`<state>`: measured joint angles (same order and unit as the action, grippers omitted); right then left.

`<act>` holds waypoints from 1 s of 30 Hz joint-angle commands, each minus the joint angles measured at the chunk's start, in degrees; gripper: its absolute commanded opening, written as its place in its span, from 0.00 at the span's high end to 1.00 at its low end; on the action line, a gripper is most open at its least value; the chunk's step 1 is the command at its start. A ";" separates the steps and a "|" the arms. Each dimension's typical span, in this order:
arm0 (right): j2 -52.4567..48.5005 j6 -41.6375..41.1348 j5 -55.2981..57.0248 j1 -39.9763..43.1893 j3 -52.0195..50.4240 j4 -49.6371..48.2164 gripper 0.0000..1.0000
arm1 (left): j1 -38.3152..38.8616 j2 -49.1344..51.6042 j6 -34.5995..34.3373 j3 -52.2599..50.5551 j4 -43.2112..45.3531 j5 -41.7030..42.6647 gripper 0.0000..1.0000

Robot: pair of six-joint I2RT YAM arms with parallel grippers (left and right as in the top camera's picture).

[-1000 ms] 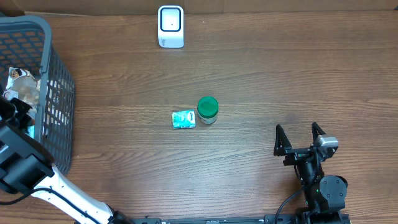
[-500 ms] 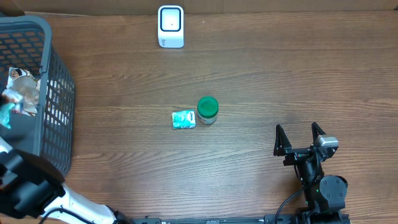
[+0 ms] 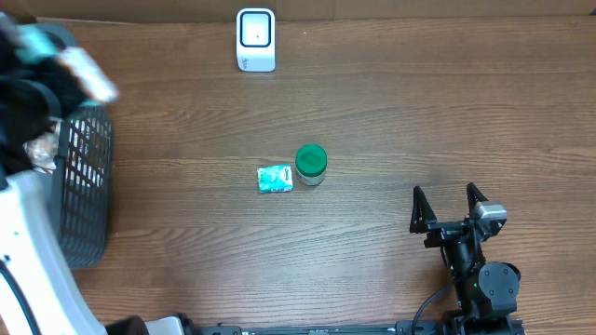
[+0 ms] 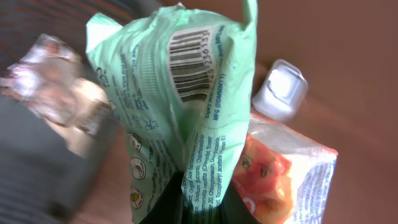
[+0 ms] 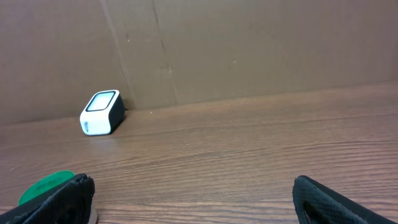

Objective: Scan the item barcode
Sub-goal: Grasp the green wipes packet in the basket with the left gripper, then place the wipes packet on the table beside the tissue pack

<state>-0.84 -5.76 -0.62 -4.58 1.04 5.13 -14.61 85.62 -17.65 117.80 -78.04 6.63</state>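
Observation:
A light green packet (image 4: 186,93) fills the left wrist view, its barcode facing the camera near the top. My left gripper (image 4: 199,205) is shut on the packet's lower end. An orange and white packet (image 4: 292,174) shows beside it; whether it is held too I cannot tell. In the overhead view the left gripper (image 3: 42,46) is a blur above the basket's far corner. The white scanner (image 3: 256,39) stands at the table's back edge, also visible from both wrists (image 4: 281,90) (image 5: 99,112). My right gripper (image 3: 450,207) rests open and empty at the front right.
A grey mesh basket (image 3: 84,186) holding crumpled packets stands at the left edge. A green-lidded jar (image 3: 311,163) and a small teal packet (image 3: 275,178) lie mid-table. A cardboard wall (image 5: 249,43) closes off the back.
My left arm has risen out of the basket and swung toward the back with the green packet in its grip. The right arm has not moved.

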 commanded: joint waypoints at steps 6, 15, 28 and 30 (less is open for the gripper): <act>0.68 0.24 0.07 0.15 -0.59 -0.39 0.00 | 20.48 3.93 1.22 -14.69 -1.62 -6.82 0.96; 0.68 0.24 0.07 0.15 -0.59 -0.39 0.00 | 29.29 10.16 -6.36 -40.81 12.41 -14.16 0.96; 0.68 0.24 0.07 0.15 -0.59 -0.39 0.00 | 29.68 15.52 -6.91 -45.83 25.70 -11.26 0.42; 0.68 0.24 0.07 0.15 -0.59 -0.39 0.00 | 29.38 15.47 -6.54 -44.02 24.57 -11.34 0.40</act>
<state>-0.84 -5.78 -0.64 -4.58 1.04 5.08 15.00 101.03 -24.08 71.42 -52.69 -4.97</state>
